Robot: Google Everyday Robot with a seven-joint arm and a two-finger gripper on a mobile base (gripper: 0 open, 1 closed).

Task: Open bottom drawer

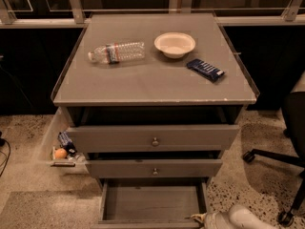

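The bottom drawer (151, 203) of the grey cabinet is pulled out, showing its plain grey inside. Its front panel lies along the bottom edge of the view and its knob is out of view. My gripper (199, 218) is at the bottom right, at the drawer's front right corner, with the white arm (243, 218) behind it. Above stand the mid-sized drawer front (154, 168) and the tallest drawer front (153, 138), each with a small round knob, both slightly ajar.
On the cabinet top (152, 87) lie a plastic water bottle (116, 52), a white bowl (175, 44) and a dark blue snack pack (205, 69). A side bin (62, 149) at the left holds an orange and packets. An office chair base (276, 159) stands at the right.
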